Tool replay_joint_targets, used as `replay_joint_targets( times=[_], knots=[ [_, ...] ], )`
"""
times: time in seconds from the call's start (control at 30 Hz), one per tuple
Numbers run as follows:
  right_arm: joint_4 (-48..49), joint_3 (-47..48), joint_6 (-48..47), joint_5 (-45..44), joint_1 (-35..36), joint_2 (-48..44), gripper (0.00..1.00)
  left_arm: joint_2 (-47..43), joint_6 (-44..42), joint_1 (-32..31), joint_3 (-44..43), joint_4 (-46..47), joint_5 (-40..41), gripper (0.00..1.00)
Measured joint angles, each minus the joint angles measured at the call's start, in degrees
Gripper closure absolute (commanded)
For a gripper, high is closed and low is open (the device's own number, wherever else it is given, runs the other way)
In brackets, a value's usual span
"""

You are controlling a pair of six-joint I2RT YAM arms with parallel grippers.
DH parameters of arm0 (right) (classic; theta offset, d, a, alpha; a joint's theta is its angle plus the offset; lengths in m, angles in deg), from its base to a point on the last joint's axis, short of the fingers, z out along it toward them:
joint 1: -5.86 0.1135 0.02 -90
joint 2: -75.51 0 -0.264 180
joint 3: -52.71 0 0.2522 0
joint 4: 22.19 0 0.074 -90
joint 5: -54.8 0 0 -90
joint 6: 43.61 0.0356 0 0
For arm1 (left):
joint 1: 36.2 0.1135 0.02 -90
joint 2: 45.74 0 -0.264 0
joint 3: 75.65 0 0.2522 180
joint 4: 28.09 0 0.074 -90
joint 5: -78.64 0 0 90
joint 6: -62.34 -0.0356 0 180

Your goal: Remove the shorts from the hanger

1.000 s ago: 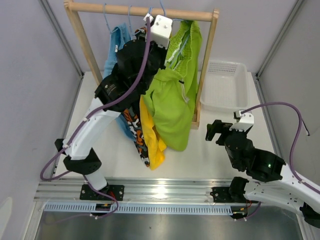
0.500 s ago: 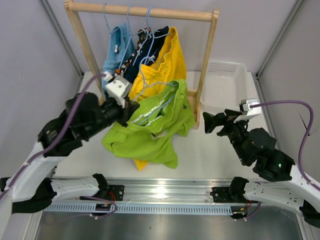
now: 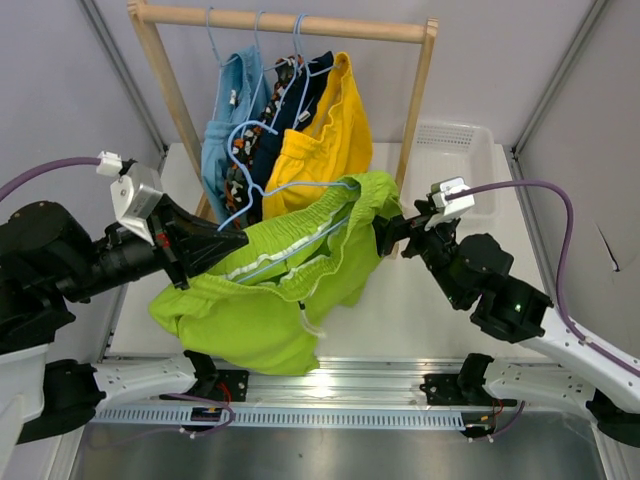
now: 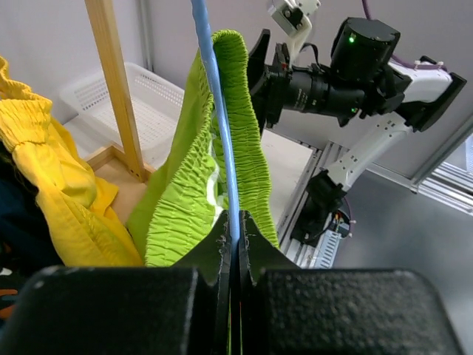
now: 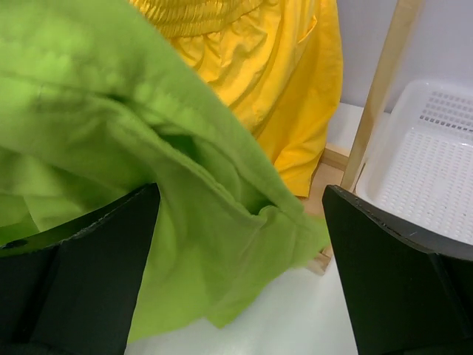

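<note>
We see the left tool (image 3: 238, 240) pinched shut on the blue wire hanger (image 4: 222, 133), holding it clear of the wooden rack (image 3: 290, 22), above the worktop (image 3: 410, 310). The lime green shorts (image 3: 270, 300) hang from that hanger, waistband stretched along the wire. The right tool (image 3: 385, 235) stands fully spread, with a fold of the green fabric between its fingers, not clamped. The rack carries 4 pairs on hangers: light blue (image 3: 218, 140), camouflage (image 3: 240, 165), navy (image 3: 300, 100), yellow (image 3: 325, 140). The white basket (image 3: 470, 135) sits just right of the rack, its perforated floor showing.
</note>
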Motion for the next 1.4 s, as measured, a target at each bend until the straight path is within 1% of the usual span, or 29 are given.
replay_joint_targets(
  times=[0.2,0.23,0.3,0.33,0.37,0.43,0.67,0.77,0.83,1.03,1.13,1.2,1.27,1.33,1.37,1.4],
  knots=[
    [2.03,1.25,-0.37,1.95,-1.42,0.35,0.01,-1.11,1.09,0.00,-0.07,-2.08,-2.34,1.00],
    [2.47,1.25,-0.42,2.27,-1.55,0.33,0.08,-1.27,1.29,0.00,0.00,-2.27,-2.58,1.00],
    [3.10,1.22,-0.76,3.13,-2.01,0.33,0.28,-1.68,1.38,0.00,0.24,-2.40,-3.17,1.00],
    [3.65,1.11,-0.72,3.89,-2.34,0.33,0.53,-2.03,1.42,0.00,0.52,-2.36,-3.72,1.00],
    [4.37,0.94,-0.90,5.01,-2.80,0.33,0.70,-2.45,1.46,0.00,0.94,-2.23,-4.02,1.00],
    [5.84,0.46,-0.07,7.58,-4.00,0.37,1.00,-3.10,1.55,0.00,1.60,-2.10,-4.68,1.00],
    [9.64,-1.11,3.32,12.90,-8.33,2.86,1.00,-3.21,2.40,0.00,1.81,-2.29,-5.46,1.00],
    [9.92,-1.20,4.63,14.49,-13.46,3.17,1.00,-3.17,2.45,0.00,2.12,-3.08,-5.25,1.00],
    [10.16,-1.20,6.29,17.18,-19.80,3.06,1.00,-3.32,2.43,0.00,3.04,-3.30,-5.22,1.00],
    [9.27,1.22,15.08,32.54,-45.70,4.66,1.00,-4.83,2.45,0.02,7.82,-1.55,-4.68,1.00],
    [9.42,1.73,18.75,39.93,-50.77,5.03,1.00,-4.92,2.56,0.02,9.20,0.11,-3.67,1.00],
    [9.51,1.51,20.37,42.42,-51.04,4.74,1.00,-5.14,2.84,0.02,9.49,0.24,-3.58,1.00],
    [9.88,-0.13,20.98,43.28,-49.13,3.50,1.00,-5.62,2.89,0.02,9.64,0.35,-3.43,1.00],
    [9.97,-2.91,20.41,40.81,-43.54,1.36,1.00,-5.75,2.86,0.00,9.68,0.37,-2.05,1.00],
    [9.73,-4.50,19.71,39.71,-39.69,0.07,1.00,-5.90,2.84,0.00,9.68,0.55,-1.11,1.00],
    [9.20,-5.99,18.64,37.40,-34.40,-1.31,1.00,-5.99,2.82,-0.02,9.68,1.27,0.00,1.00]
  ],
)
